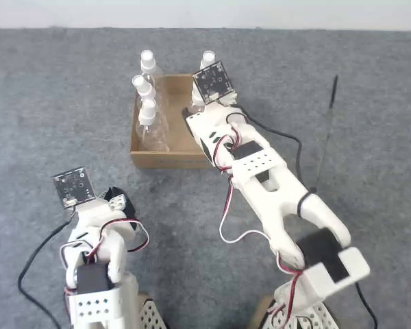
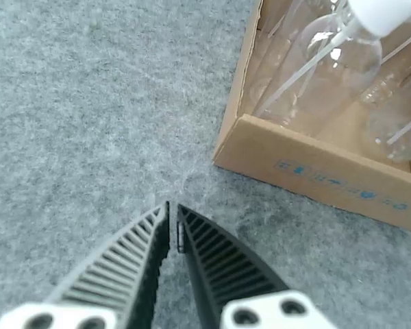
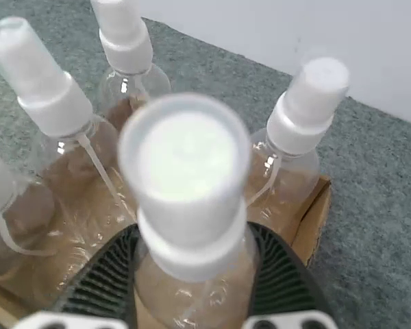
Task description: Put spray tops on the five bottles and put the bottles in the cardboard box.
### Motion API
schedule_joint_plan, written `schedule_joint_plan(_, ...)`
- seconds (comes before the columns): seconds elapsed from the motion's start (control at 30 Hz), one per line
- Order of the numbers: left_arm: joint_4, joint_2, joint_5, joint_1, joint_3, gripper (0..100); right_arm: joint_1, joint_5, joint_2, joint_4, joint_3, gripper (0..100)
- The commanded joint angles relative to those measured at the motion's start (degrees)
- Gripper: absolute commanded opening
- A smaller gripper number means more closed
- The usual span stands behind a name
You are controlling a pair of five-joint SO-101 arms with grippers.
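nearest, the left gripper (image 2: 172, 209) hung over grey carpet (image 2: 89, 103), short of the cardboard box (image 2: 308, 164), claw pressed together. farther on, the right wrist view revealed the right gripper (image 3: 192, 253) pinching a bottle (image 3: 192, 288), long axis upright, spray top (image 3: 183, 154) pointing up, among four topped bottles (image 3: 298, 137) standing in the box.

The surface (image 1: 55, 103) is covered in grey, rough, felt-like cloth. The cardboard box (image 2: 315, 171) is made of brown matt card. The bottle (image 3: 192, 288) between the right arm's jaws, like the others, is formed of clear glossy plastic. The spray tops (image 3: 51, 96) are of smooth white plastic. Both arms' jaws are moulded in black, ribbed, matt plastic.
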Motion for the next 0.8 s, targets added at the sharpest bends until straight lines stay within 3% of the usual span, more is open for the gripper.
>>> schedule_joint_plan(0.0,0.35,-0.88,-0.79,-0.09,-0.75,1,0.75,-0.62,0.75,-2.86,-4.31,0.6)
schedule_joint_plan(0.6,0.35,-0.88,-0.79,-0.09,-0.75,1,0.48,-0.53,4.79,-2.51,-4.22,1.3)
schedule_joint_plan(0.77,0.35,-0.88,-0.79,-0.09,-0.75,1,0.40,-0.53,4.70,-2.42,-3.87,14.4)
